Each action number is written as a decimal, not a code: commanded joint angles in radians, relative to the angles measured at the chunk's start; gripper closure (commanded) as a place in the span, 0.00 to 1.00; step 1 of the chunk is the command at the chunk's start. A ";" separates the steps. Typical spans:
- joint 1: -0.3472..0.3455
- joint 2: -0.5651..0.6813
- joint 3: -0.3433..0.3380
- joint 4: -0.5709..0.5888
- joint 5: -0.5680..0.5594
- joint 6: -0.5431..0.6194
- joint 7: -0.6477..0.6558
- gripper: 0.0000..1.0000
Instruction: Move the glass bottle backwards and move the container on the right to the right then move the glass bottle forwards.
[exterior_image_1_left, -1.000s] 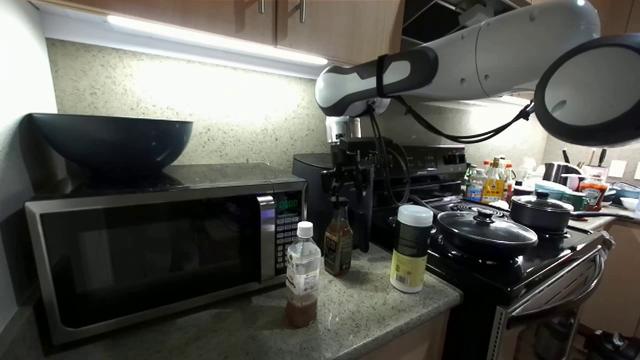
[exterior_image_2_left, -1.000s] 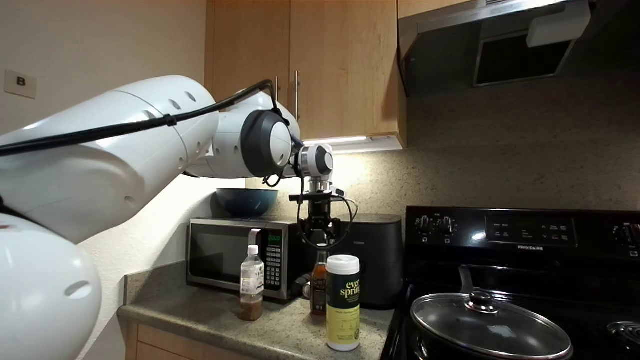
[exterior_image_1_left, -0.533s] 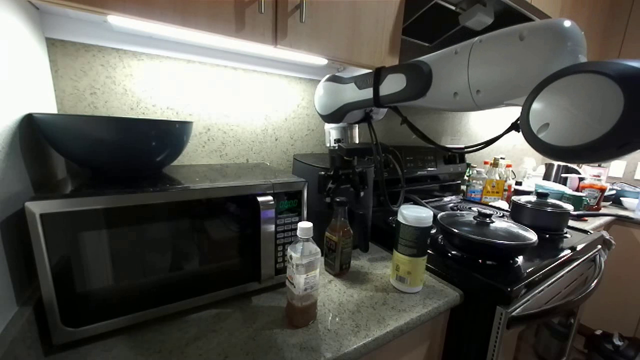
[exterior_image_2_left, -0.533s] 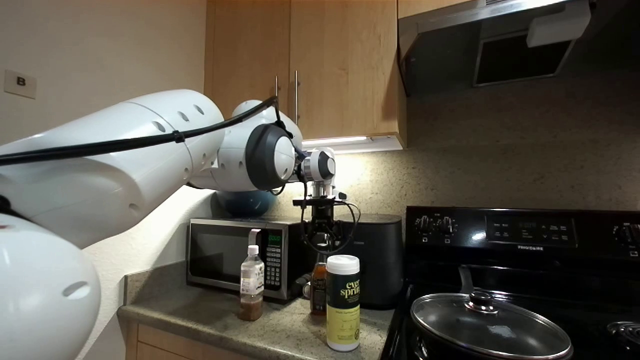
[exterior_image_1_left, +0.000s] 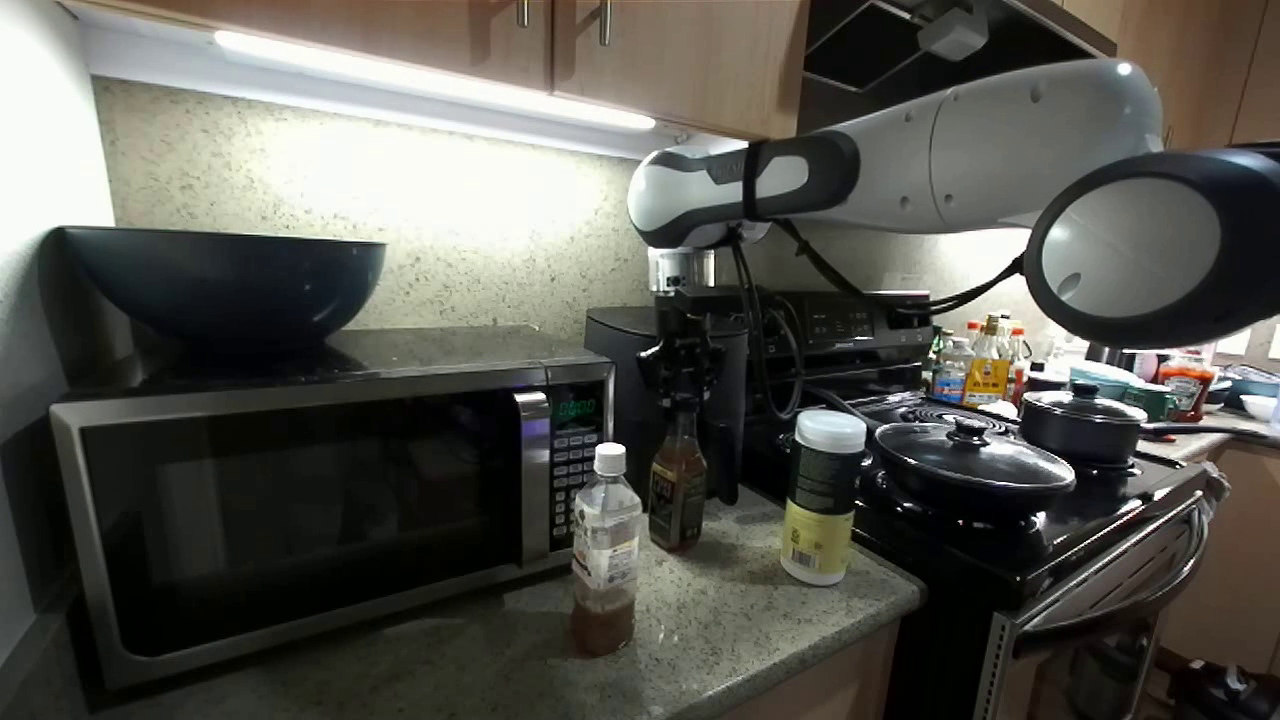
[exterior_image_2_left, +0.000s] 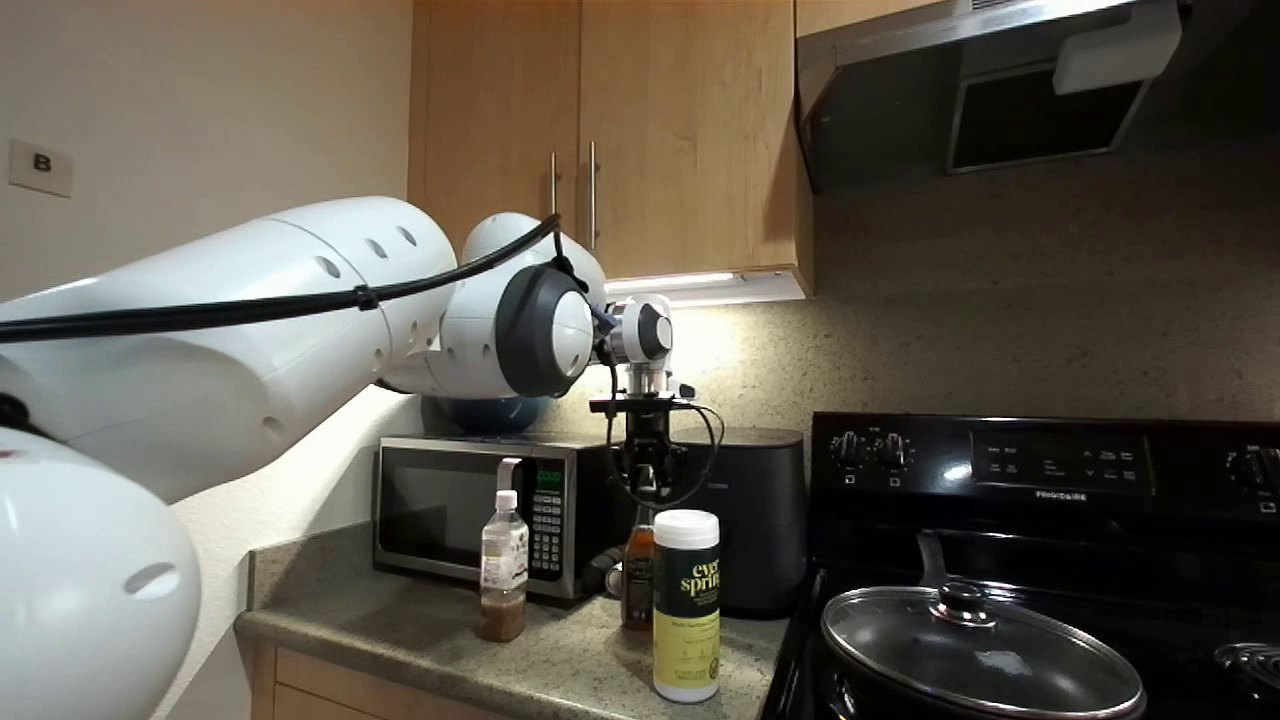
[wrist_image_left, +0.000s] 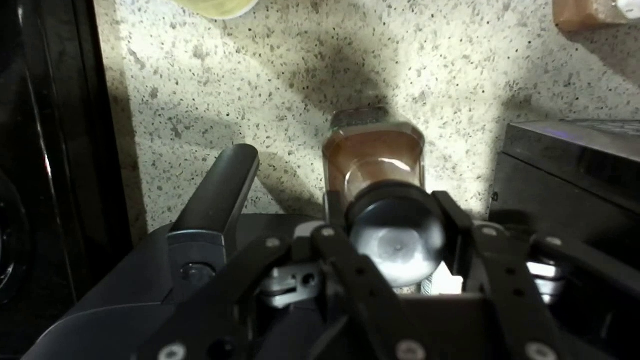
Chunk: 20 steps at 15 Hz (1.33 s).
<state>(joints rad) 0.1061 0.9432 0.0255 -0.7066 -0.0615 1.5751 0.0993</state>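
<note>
From where I stand, the end effector (wrist_image_left: 390, 209) looks to be still closing about the top of the glass bottle (exterior_image_1_left: 678, 490), farther back on the countertop (exterior_image_1_left: 720, 610) than the container (exterior_image_1_left: 823, 500), so I'd guess the last step's due, wanting a gentle, level pull forwards.

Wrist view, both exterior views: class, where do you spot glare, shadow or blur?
Wrist view: blur and glare on the cap of the glass bottle, shadows across the countertop; in an exterior view, the light strip overexposes the backsplash; in an exterior view, a pale reflection on the glass lid.
</note>
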 joint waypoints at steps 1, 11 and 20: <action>-0.014 0.019 0.012 0.038 0.009 -0.009 -0.057 0.80; -0.009 -0.079 0.014 -0.047 0.064 -0.049 0.137 0.80; -0.008 -0.055 0.011 -0.008 0.102 -0.040 0.187 0.55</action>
<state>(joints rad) 0.0985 0.8880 0.0362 -0.7150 0.0407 1.5348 0.2863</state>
